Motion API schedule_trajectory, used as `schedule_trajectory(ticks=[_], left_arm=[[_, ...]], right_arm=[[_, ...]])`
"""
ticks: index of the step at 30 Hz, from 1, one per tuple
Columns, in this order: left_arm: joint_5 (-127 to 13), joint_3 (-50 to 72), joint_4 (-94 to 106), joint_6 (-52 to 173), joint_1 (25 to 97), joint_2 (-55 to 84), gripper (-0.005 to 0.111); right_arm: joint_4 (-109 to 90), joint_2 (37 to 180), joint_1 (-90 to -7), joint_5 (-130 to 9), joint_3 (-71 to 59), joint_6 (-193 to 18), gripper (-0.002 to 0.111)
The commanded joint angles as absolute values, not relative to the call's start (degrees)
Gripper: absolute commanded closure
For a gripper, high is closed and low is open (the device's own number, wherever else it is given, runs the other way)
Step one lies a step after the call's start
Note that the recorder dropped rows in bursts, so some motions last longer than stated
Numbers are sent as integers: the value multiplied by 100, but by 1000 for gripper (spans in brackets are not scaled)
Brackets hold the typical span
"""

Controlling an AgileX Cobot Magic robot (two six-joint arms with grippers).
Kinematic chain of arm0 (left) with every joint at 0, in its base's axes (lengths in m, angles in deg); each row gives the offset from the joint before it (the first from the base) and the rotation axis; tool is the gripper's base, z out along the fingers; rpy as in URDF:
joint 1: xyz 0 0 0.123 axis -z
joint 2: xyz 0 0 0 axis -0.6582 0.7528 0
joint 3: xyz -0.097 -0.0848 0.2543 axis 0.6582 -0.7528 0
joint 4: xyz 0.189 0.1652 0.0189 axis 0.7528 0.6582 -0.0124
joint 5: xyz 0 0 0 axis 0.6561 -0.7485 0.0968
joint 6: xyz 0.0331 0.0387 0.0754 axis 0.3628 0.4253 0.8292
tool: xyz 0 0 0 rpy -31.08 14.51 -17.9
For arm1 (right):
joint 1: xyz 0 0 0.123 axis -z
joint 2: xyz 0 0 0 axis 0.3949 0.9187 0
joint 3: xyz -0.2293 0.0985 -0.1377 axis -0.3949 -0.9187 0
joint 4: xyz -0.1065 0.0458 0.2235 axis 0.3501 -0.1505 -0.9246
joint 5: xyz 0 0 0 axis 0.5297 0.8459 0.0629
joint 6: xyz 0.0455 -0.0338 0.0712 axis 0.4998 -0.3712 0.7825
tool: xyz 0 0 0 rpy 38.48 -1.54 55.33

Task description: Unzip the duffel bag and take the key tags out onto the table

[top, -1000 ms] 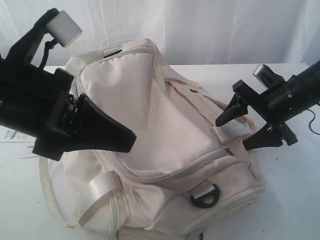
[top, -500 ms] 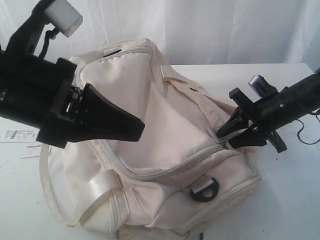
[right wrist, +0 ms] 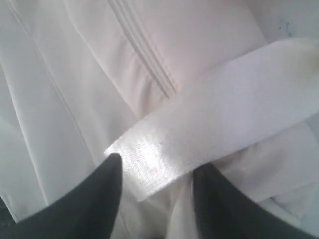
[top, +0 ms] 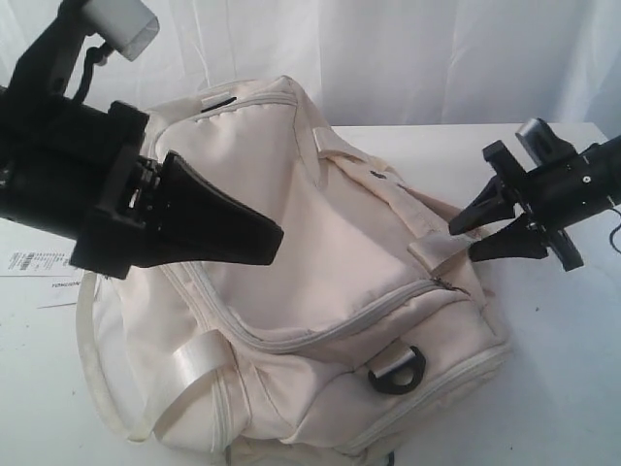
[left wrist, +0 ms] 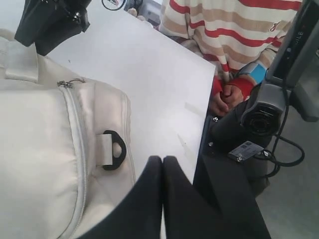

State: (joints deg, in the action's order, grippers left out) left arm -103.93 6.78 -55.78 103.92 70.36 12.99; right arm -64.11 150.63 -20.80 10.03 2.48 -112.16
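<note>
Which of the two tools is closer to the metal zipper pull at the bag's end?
The right tool. It sits just above the zipper pull, jaws apart beside a strap. The left tool, shut, hovers over the middle of the duffel bag, much farther away.

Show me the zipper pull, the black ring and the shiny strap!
zipper pull point(left wrist: 64, 83): left wrist view, on the metal slider at the zipper's end.
black ring point(top: 403, 383): exterior view, on its curved lower bar.
shiny strap point(right wrist: 199, 139): right wrist view, on the middle of the glossy webbing.
</note>
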Motion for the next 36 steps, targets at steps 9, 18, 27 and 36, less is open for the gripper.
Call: schedule_trajectory(ticks=[9, 18, 27, 36], left_arm=[[-10425, 710, -5573, 10464, 7060, 1272, 107], [-10618, 710, -5518, 10441, 7060, 1272, 107], [-10621, 710, -5520, 10441, 7060, 1272, 107], [-10620, 710, -5520, 10465, 7060, 1272, 107]], right_arm=[[-6543, 15471, -1889, 310, 285, -11343, 38], [-7904, 15869, -1889, 161, 285, -12475, 45], [-9151, 15869, -1860, 948, 285, -13070, 108], [-9385, 15682, -1860, 948, 285, -13240, 108]])
